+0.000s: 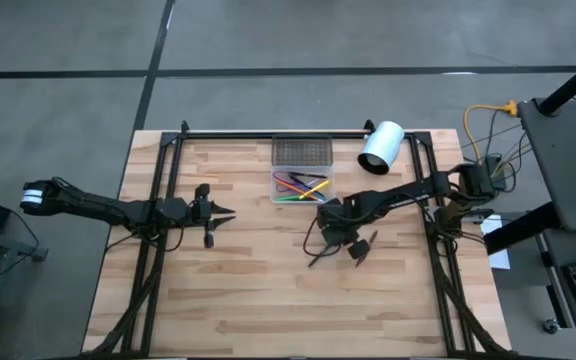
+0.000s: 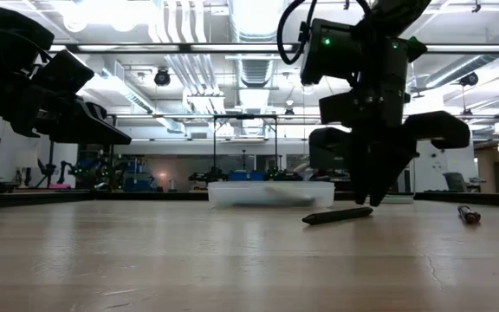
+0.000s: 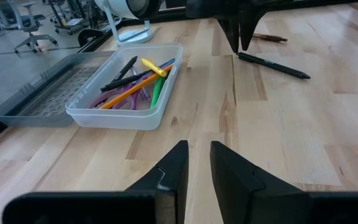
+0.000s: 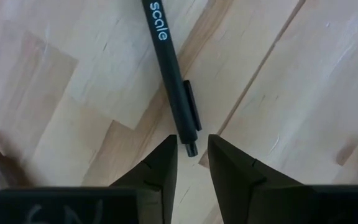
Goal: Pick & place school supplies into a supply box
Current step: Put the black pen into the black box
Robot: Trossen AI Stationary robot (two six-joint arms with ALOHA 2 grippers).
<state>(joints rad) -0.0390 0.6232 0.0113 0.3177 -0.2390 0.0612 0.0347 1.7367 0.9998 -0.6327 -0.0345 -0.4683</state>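
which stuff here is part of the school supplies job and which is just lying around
Job: supply box with green pen and yellow pencil inside; black pen on the table, below the right gripper; brown pen.
Lying about: white cylinder.

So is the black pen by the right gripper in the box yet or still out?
Out. The black pen lies flat on the table, outside the supply box.

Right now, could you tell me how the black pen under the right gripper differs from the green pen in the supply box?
The black pen lies loose on the bare table, while the green pen already sits inside the supply box. The black pen lies alone with the right gripper poised over its tip; the green pen rests among other supplies with no gripper near it. Both are slim and lie flat.
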